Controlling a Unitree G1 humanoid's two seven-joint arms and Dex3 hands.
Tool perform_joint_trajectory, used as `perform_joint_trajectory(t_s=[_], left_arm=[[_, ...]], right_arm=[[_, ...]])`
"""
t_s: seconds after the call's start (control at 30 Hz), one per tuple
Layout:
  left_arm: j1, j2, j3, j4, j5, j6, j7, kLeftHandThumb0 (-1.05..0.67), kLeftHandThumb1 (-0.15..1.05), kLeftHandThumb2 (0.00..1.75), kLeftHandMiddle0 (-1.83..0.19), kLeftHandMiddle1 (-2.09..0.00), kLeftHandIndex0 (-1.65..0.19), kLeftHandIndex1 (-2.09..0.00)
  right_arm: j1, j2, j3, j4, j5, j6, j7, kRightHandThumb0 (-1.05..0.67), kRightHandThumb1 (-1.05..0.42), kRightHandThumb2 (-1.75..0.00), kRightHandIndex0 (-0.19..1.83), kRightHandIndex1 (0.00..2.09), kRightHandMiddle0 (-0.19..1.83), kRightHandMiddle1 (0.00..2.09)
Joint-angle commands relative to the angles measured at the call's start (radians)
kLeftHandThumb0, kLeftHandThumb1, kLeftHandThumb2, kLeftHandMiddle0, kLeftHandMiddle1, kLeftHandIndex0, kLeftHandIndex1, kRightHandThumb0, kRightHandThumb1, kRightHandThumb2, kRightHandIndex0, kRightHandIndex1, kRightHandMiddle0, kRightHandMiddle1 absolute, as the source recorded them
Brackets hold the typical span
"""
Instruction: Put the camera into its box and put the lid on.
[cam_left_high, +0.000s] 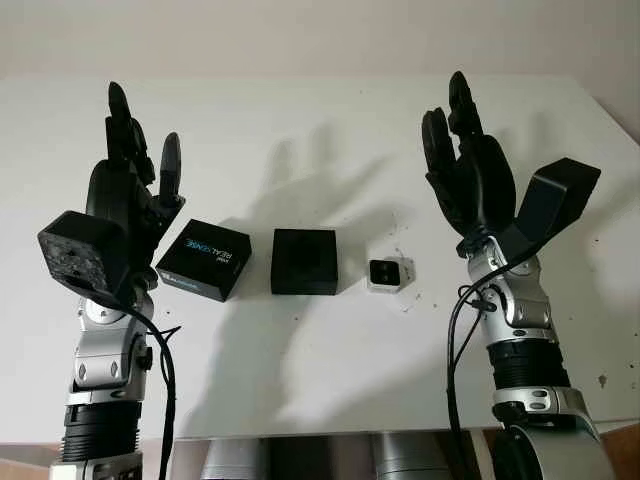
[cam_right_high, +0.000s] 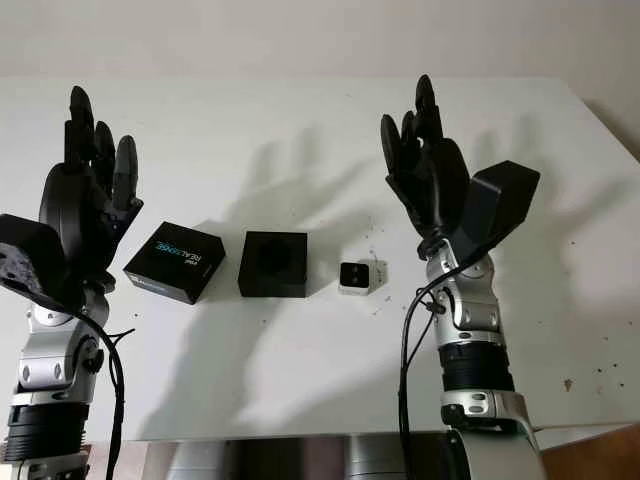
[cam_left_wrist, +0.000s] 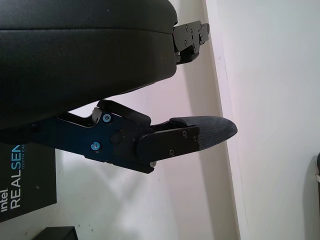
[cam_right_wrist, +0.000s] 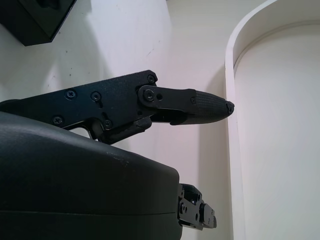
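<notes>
My right hand (cam_left_high: 470, 165) and left hand (cam_left_high: 130, 185) hover open, holding nothing, and the small white camera (cam_left_high: 389, 272), just left of my right fingers beside its open black box (cam_left_high: 304, 261), looks light, rigid and smooth, best pinched across its short sides

Head stereo overlooks the table (cam_left_high: 320, 120); wrist cameras hug each hand.

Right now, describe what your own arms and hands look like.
Both hands, left hand and right hand, are black, five-fingered, with textured fingertips. A boxy black camera sits at each wrist. The forearms are silver metal with black ribbed rings, and a black cable loops alongside each.
</notes>
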Motion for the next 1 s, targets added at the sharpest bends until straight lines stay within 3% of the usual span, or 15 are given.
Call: perform_joint_trajectory(t_s=[0.0,0.43,0.53,0.67,0.83,0.97], left_arm=[[0.018,-0.005,-0.003,-0.028,0.002,0.004,0.003,-0.59,1.05,0.55,0.19,0.00,0.19,0.00],[-0.004,-0.021,-0.002,0.011,-0.006,0.004,0.010,-0.59,1.05,0.53,0.19,0.00,0.19,0.00],[0.003,-0.024,0.002,0.002,-0.015,0.006,0.009,-0.59,1.05,0.52,0.19,0.00,0.19,0.00],[0.021,-0.024,0.002,-0.020,-0.017,0.020,0.009,-0.58,1.05,0.54,0.19,0.00,0.19,0.00],[0.027,-0.022,0.003,-0.036,-0.005,0.025,0.022,-0.57,1.05,0.54,0.19,-0.01,0.19,0.00],[0.024,-0.017,0.006,-0.031,-0.012,0.011,0.011,-0.58,1.05,0.54,0.19,0.00,0.19,0.00]], right_arm=[[0.018,0.002,-0.001,-0.033,0.007,0.010,0.001,-0.64,-1.05,-0.44,-0.19,0.00,-0.19,0.00],[0.007,-0.042,-0.002,-0.012,0.005,0.011,0.052,-0.62,-1.05,-0.39,-0.17,0.02,-0.16,0.04],[-0.014,-0.101,0.002,-0.006,-0.009,0.002,0.119,-0.68,-1.05,-0.20,-0.01,0.10,-0.02,0.10],[-0.046,-0.204,0.030,0.016,-0.049,-0.034,0.243,-0.59,-1.00,-0.07,0.14,0.15,0.13,0.16],[-0.097,-0.313,0.066,0.052,-0.096,-0.041,0.362,-0.41,-0.90,-0.03,0.24,0.18,0.25,0.21],[-0.130,-0.372,0.114,0.096,-0.188,-0.127,0.392,-0.40,-0.87,-0.04,0.36,0.22,0.34,0.24]])
